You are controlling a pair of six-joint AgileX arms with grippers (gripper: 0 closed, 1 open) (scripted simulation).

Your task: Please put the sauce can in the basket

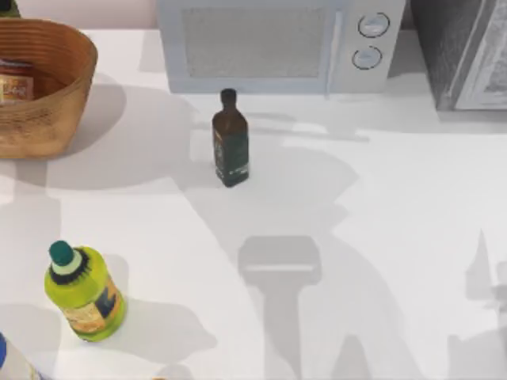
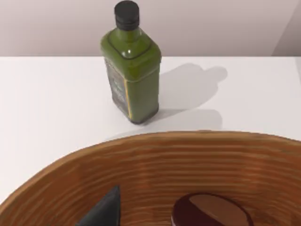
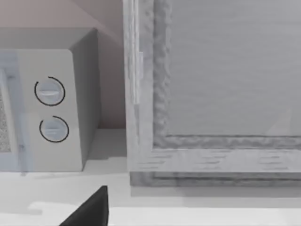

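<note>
Sauce can: small short cylinder, dark red-brown and tan top, red-orange label (image 1: 16, 79); lies inside the basket, near its wall.
Basket: large round tan-orange woven wicker basket (image 1: 59, 87); far left corner of the white bench (image 1: 380, 237).
Left hand: one dark fingertip (image 2: 104, 209) over the basket interior beside the can (image 2: 211, 212); how far open, cannot tell; nothing seen held.
Right hand: one dark fingertip (image 3: 91, 209) above the bench, facing the white microwave (image 1: 277, 43) and grey cabinet (image 1: 463, 47); opening cannot be told.
Dark green-labelled bottle (image 1: 230, 141): upright, mid-bench, before the microwave.
Yellow-green bottle, teal cap (image 1: 83, 291): near left.
</note>
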